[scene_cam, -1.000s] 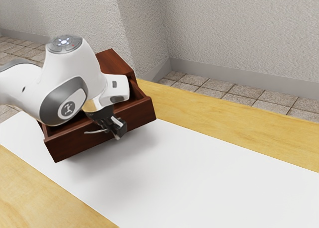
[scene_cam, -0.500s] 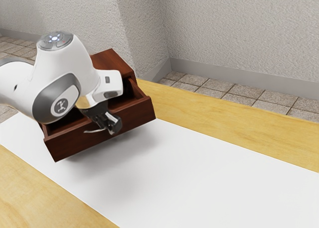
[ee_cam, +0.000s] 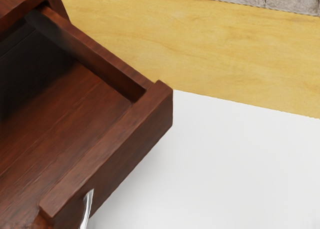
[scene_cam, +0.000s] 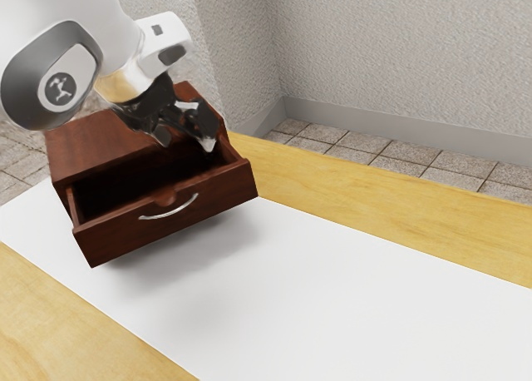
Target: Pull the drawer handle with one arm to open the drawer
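tool [scene_cam: 185, 134] spread, empty, upper left, above drawer [scene_cam: 212, 185] | drawer stands open, left of frame | handle [scene_cam: 169, 208] free | front edge faces open white mat [scene_cam: 332, 298] on worktop [scene_cam: 391, 206]

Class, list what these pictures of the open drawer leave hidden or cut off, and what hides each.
1. Exterior view: the drawer floor, hidden behind its front panel and shadow.
2. Exterior view: part of the cabinet top, covered by the arm and gripper.
3. Wrist view: most of the handle, cut off by the picture's edge.
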